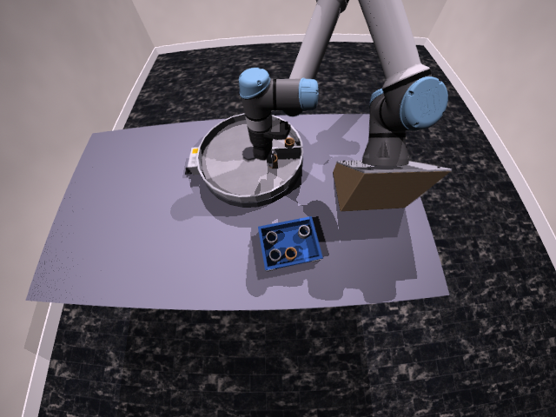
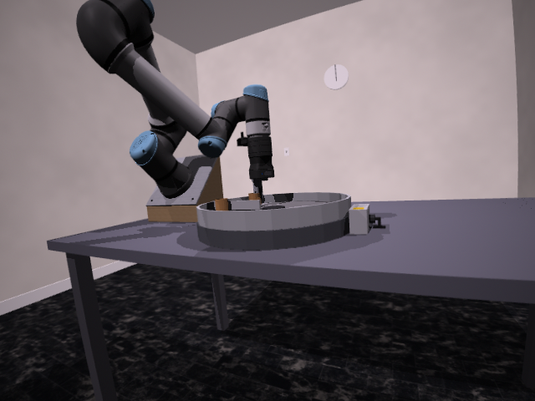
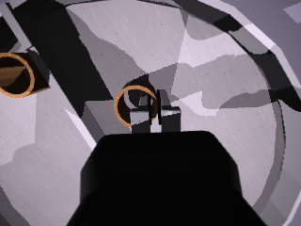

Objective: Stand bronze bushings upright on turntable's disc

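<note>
My gripper [image 1: 272, 154] [image 2: 259, 198] [image 3: 153, 101] points down over the turntable's disc [image 1: 224, 168], shut on the wall of a bronze bushing [image 1: 274, 159] [image 2: 253, 196] [image 3: 118, 106], one finger inside it. The bushing is upright and low over the disc, beside the divider; whether it touches the disc is hidden. Another bronze bushing [image 1: 289, 142] [image 2: 221, 204] [image 3: 32, 77] stands upright across the divider. The blue crate [image 1: 294, 263] holds one bronze bushing [image 1: 291, 258] and three steel bushings [image 1: 271, 242] [image 1: 304, 236] [image 1: 274, 260], all upright.
A straight divider wall [image 1: 287, 153] [image 2: 244, 205] rises from the disc between the two bronze bushings. A raised rim [image 1: 247, 198] [image 2: 276, 219] surrounds the disc. A control box [image 1: 194, 160] [image 2: 359, 219] sits outside it. The robot's wooden base [image 1: 381, 190] stands right of the crate.
</note>
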